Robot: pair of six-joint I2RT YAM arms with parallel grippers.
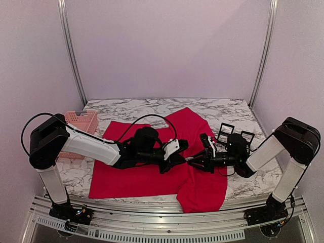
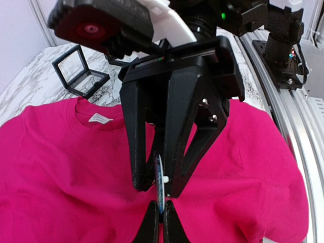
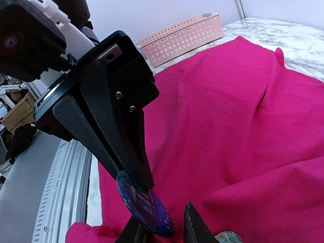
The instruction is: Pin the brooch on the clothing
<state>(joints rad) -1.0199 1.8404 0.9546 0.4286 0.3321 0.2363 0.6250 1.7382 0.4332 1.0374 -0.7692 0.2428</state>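
Marble tabletop (image 1: 126,106) under white walls, and the red T-shirt (image 1: 131,177) is spread flat across the middle of it, neck label towards the right. A pink basket (image 1: 83,121) sits off at the upper left and black display frames (image 1: 233,132) at the right. All the action is at the lower centre, where both arms meet nose to nose above the cloth! The left gripper (image 3: 139,182) has its fingers pressed together on the upper rim of the brooch (image 3: 144,205), a round bluish-purple disc held on edge in the air. It is clear of the fabric, which lies directly below it. The right gripper (image 3: 164,230) comes at it from the opposite side, fingers narrowly apart and flanking the disc's lower rim. A sliver of red shows beside one finger, so I can't tell whether either pad is touching. The disc's flat faces run in line with both sets of fingers. As I read it, the coming move is a hand-over to the right gripper.
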